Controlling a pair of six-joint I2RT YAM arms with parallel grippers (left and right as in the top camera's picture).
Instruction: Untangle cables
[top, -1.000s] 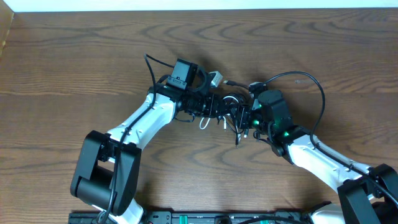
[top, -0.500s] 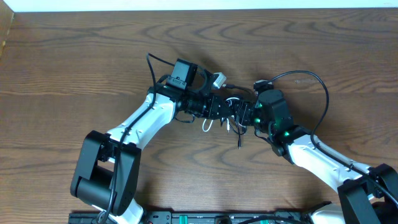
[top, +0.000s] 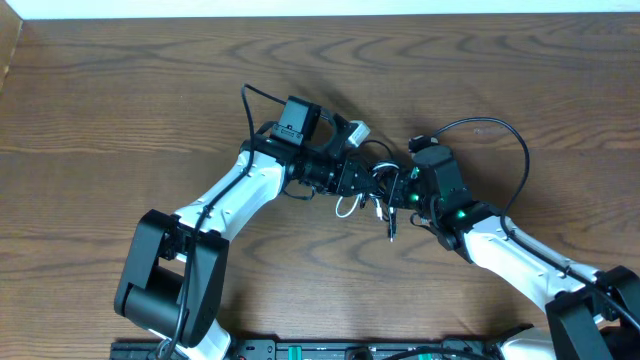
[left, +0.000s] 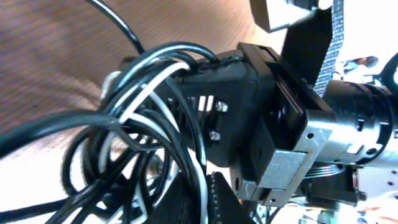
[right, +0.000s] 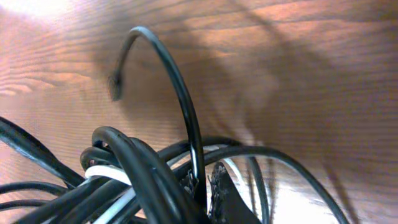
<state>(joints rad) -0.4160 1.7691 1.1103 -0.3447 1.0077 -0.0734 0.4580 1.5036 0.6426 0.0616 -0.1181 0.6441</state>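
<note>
Midway through the untangling, to judge by the knot. Between the left fingers (left: 219, 200) and the right fingers (right: 219, 190), tip to tip over the middle of the worktop (top: 120, 80): one tight clump of black cable (right: 185, 99) and white cable (right: 104, 173), wound through each other and held at the fingertips. From overhead, a left-to-right long axis for the clump, in line with the two wrists, with a white loop (top: 347, 207) drooping on the left side and a black plug end (top: 392, 229) dangling below, towards the robot's base. No nearer arm to speak of, with both right at the knot. Right fingers pressed together on a strand of black cable, apparently, going by the ribbed pads either side of it in the right wrist view. Left fingers buried behind the coils in the left wrist view; impossible to tell whether closed on a strand or apart. Next move probably a draw apart along that same left-right line: hold the pinched black strand on the right, work the white loops out leftwards. Some risk of merely tightening the knot by hauling both sides at once.
</note>
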